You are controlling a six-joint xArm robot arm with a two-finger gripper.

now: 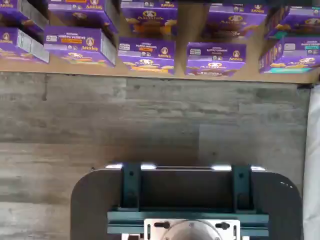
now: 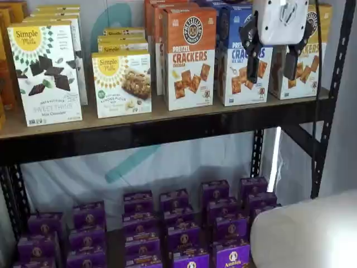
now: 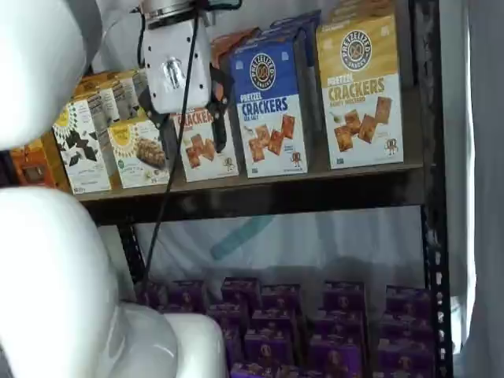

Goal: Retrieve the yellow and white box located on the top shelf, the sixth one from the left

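Observation:
The yellow and white box (image 3: 361, 87) stands at the right end of the top shelf (image 3: 260, 187), golden-yellow above and white with brown crackers below. In a shelf view the box (image 2: 305, 66) is partly hidden behind my gripper. My gripper (image 2: 271, 71) hangs in front of the shelf (image 2: 167, 120), level with the boxes, its two black fingers apart with a plain gap and nothing between them. In a shelf view the gripper (image 3: 193, 140) stands before the orange box, apart from the boxes. The wrist view shows neither the box nor the fingers.
An orange Crackers box (image 2: 189, 56) and a blue one (image 2: 234, 58) stand left of the target. Simple Mills boxes (image 2: 47, 72) fill the shelf's left. Purple boxes (image 2: 178, 229) sit on the lower level. A black upright (image 2: 334, 84) bounds the right. My white arm (image 3: 47, 236) fills the foreground.

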